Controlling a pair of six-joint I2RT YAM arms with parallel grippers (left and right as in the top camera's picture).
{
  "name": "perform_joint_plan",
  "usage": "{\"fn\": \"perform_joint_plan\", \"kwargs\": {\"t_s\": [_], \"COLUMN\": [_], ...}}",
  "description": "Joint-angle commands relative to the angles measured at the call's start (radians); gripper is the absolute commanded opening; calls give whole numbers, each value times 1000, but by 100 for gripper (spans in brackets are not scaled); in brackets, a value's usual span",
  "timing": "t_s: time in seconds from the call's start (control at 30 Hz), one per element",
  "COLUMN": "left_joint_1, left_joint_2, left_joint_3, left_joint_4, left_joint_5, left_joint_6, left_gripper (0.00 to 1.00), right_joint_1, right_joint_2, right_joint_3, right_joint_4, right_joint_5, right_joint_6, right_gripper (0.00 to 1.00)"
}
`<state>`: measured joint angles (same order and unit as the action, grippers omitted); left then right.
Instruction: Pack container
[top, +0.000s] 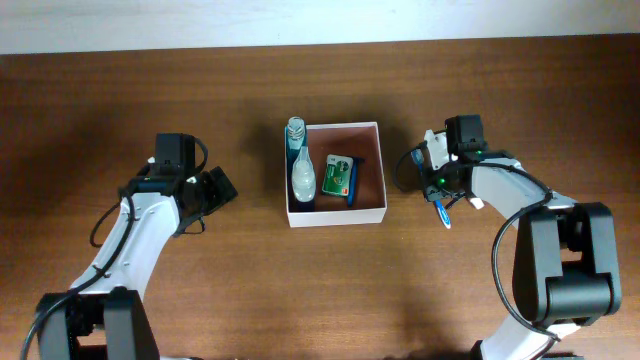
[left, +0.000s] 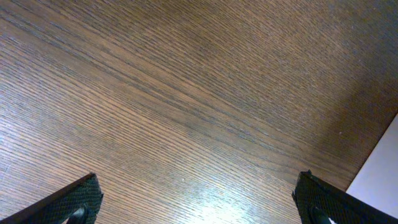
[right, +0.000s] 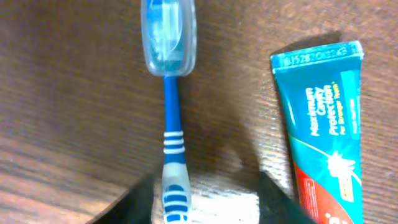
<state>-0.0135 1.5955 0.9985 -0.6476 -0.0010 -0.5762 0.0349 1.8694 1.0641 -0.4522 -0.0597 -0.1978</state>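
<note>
**Mid-worktop box tips**

Centre of the worktop (top: 120, 90) sits the container (top: 336, 216): looks light, thin walls probably flex, so pinch near a corner. Left gripper (top: 220, 186) jaws wide apart, empty. Right gripper (right: 200, 208) jaws apart, straddling the slick toothbrush (right: 169, 106) handle.

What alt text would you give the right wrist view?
A blue-and-white toothbrush with a clear cap over its head lies on the table, its handle end between the open fingers of the right gripper. A teal toothpaste tube lies beside it.
</note>
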Motion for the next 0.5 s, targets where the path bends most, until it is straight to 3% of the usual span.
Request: {"fn": "perform_joint_plan", "kwargs": {"t_s": [0.0, 0.47], "left_joint_1": [2, 2], "left_joint_2": [3, 3], "left_joint_3": [-3, -3], "left_joint_4": [-1, -1], "left_joint_5": [-6, -6], "left_joint_6": [5, 5], "left_gripper": [100, 100], "right_joint_1": [3, 4], "right_joint_2": [81, 81], "right_joint_3": [-53, -53], "right_joint_4": [-39, -46], "right_joint_5": [-61, -64], "right_joint_6": [24, 50], "right_gripper": [35, 31]}}
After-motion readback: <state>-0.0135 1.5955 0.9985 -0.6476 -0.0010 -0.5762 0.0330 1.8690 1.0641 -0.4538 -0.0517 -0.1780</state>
